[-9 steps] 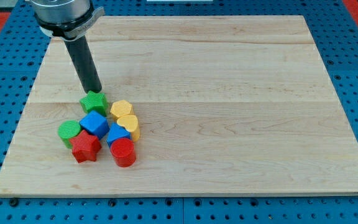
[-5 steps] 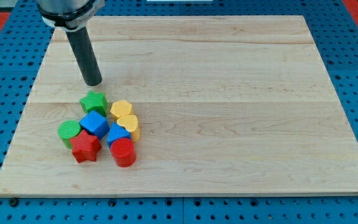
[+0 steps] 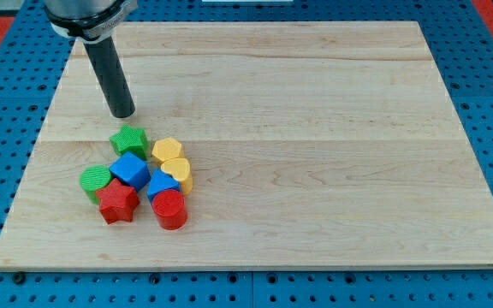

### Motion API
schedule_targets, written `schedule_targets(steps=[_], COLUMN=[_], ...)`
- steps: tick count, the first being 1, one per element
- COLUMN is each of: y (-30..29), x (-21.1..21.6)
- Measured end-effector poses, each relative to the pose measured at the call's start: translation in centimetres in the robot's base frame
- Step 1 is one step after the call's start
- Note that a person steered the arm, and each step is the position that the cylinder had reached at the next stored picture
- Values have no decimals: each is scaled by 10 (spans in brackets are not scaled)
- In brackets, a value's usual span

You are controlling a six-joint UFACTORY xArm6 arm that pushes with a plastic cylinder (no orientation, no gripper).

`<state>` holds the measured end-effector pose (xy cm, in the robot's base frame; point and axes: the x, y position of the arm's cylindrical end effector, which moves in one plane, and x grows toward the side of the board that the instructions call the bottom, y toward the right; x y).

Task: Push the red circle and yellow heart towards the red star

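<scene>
All the blocks are gathered in one tight cluster toward the lower left of the wooden bench (image 3: 315, 128). The red star (image 3: 118, 203) lies at the cluster's lower left, the red circle (image 3: 170, 209) at its lower right, apart from the star by a small gap, and the yellow heart (image 3: 177, 172) sits just above the circle, touching a blue block (image 3: 160, 185) wedged between them. A blue cube (image 3: 130, 169), a green circle (image 3: 95, 180), a green block (image 3: 129, 140) and a second yellow block (image 3: 167, 151) complete the group. No fingers are fitted, so nothing can be said of spreading or pinching; only the rod is seen, and my tip (image 3: 123, 115) rests on bare wood just above the green block, clear of every piece. From this position no useful push can be made, since any downward stroke would be taken by the green block first. It is judged that the tip should be carried around the view's right of the cluster without contact, set down just right of the circle and heart, and then driven leftward in short strokes. The circle is best addressed low on its right side, so that it is not deflected past the star; the heart, being blocked by the blue piece, would likely need a separate, gentler nudge.
</scene>
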<state>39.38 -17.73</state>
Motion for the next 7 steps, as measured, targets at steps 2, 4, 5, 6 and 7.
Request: schedule_targets(steps=[2,4,5,6,7], y=[-4,-6,-8,-13,-20], x=[0,-1,-3,-6,-6])
